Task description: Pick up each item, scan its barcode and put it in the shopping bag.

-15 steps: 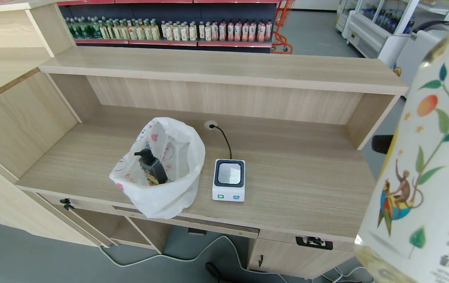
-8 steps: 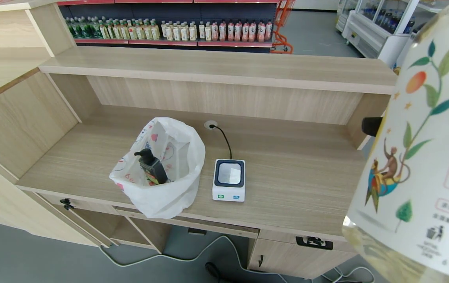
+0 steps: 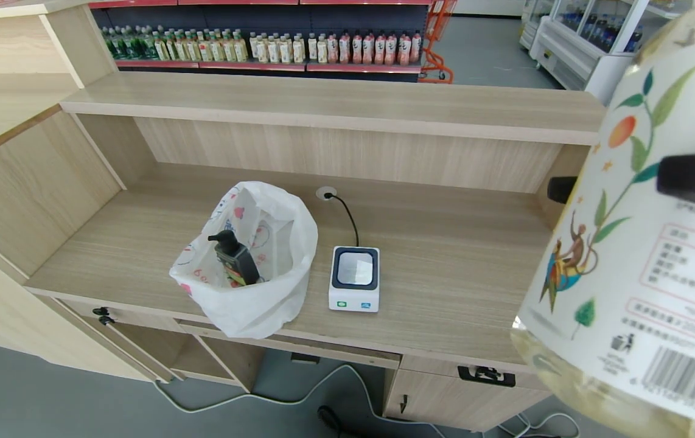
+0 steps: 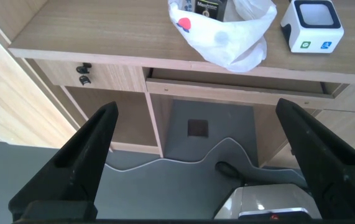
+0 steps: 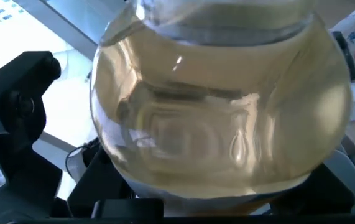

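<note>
Right gripper: my right gripper (image 3: pixel 627 182) is clamped on the bottle, one dark finger on each side of its label, at the right edge of the head view.
Bottle: the bottle (image 3: pixel 646 243) sits very close to the head camera, filling the right side of the frame top to bottom. It has a white label with leaves, fruit and a barcode at lower right, and pale yellow liquid inside (image 5: pixel 221 118).
Left gripper: my left gripper (image 4: pixel 205 162) is spread wide and carries nothing, in front of the front edge of the counter, higher than its top.
Shopping bag: the white shopping bag (image 3: pixel 262 304) stands open at centre left on the counter (image 3: pixel 475 267), with a dark pump bottle (image 3: pixel 235 255) upright inside.
Scanner: the white scanner (image 3: pixel 355 278) sits just right of the bag, window up, its black cable (image 3: pixel 344 216) running to a hole behind it.
</note>
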Motion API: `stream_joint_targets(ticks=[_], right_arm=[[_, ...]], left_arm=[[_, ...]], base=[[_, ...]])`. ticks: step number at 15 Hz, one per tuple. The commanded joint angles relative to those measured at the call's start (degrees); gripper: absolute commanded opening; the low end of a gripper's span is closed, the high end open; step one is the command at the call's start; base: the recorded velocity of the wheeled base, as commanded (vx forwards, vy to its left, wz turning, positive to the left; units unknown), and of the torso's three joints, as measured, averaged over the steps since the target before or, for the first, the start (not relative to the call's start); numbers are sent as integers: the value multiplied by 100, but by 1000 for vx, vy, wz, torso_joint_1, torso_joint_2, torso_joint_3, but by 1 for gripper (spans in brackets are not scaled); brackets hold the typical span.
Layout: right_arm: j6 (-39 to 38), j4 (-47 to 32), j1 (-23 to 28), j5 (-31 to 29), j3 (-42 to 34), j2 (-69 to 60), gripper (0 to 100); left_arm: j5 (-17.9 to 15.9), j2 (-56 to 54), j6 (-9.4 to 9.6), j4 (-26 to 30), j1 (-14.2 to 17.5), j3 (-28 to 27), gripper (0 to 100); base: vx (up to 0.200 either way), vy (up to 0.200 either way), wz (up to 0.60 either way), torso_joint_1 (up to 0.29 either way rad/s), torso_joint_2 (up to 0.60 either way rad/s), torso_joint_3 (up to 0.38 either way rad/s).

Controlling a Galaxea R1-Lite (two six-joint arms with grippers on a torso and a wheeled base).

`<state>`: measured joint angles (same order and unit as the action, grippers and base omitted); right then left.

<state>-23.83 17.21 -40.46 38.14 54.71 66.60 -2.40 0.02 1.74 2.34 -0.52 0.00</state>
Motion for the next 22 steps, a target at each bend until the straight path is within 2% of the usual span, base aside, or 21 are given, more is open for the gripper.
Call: stream_joint_targets(ticks=[1, 5, 7, 9, 10, 14, 18, 22], right_arm=[[608, -7, 381, -167, -206, 20, 0], [3693, 362, 2403, -246, -804, 310, 0], [5143, 1205, 3334, -369, -839, 978, 0], [5213, 2172, 3440, -448, -980, 1435, 0], [5213, 2410, 3422, -483, -1068, 1540, 0], [5591, 2656, 3396, -483, -1138, 1795, 0], [5723, 3719, 3246, -457, -1173, 2147, 0], [5714, 3745, 3237, -448, -1226, 2112, 0]], left_arm=[[3, -2, 1, -6, 0, 0, 100], [-6, -2, -7, 3, 0, 0, 100], [-6, -2, 1, 3, 0, 0, 100], [-6, -2, 1, 3, 0, 0, 100], [-6, -2, 1, -6, 0, 0, 100], [3, -2, -7, -6, 0, 0, 100], [3, -2, 1, 3, 0, 0, 100], [-6, -2, 1, 3, 0, 0, 100]], base=[[0, 0, 0, 0, 0, 0], [0, 0, 0, 0, 0, 0], [0, 0, 0, 0, 0, 0], [0, 0, 0, 0, 0, 0], [0, 0, 0, 0, 0, 0], [0, 0, 0, 0, 0, 0], [0, 0, 0, 0, 0, 0], [0, 0, 0, 0, 0, 0]])
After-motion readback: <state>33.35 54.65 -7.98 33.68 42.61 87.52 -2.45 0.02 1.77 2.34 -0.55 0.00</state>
